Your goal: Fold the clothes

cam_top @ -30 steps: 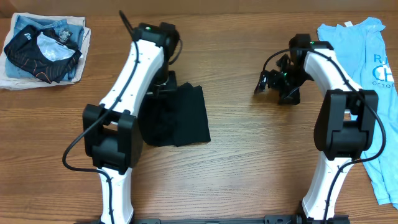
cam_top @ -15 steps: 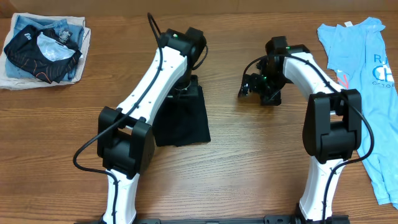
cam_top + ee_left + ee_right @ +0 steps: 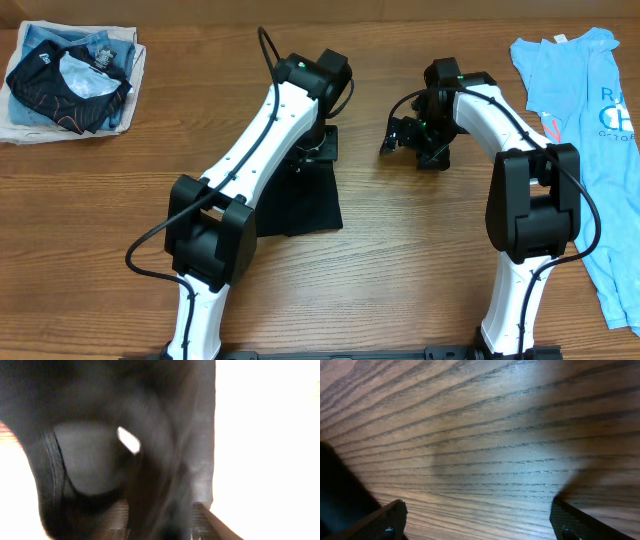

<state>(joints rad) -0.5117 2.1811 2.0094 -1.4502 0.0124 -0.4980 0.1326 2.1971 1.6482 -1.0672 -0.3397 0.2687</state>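
You look mid-fold: the black T-shirt (image 3: 300, 205) lies narrow mid-table (image 3: 400, 270) under your left gripper (image 3: 318, 152), whose jaws I cannot tell for blur, your right gripper (image 3: 480, 519) spread empty nearby; next, square its edges.

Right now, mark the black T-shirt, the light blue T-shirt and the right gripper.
black T-shirt (image 3: 305, 205), overhead view, lower part of the folded panel.
light blue T-shirt (image 3: 575, 90), overhead view, plain chest fabric.
right gripper (image 3: 477, 505), right wrist view, midway between its open fingertips.
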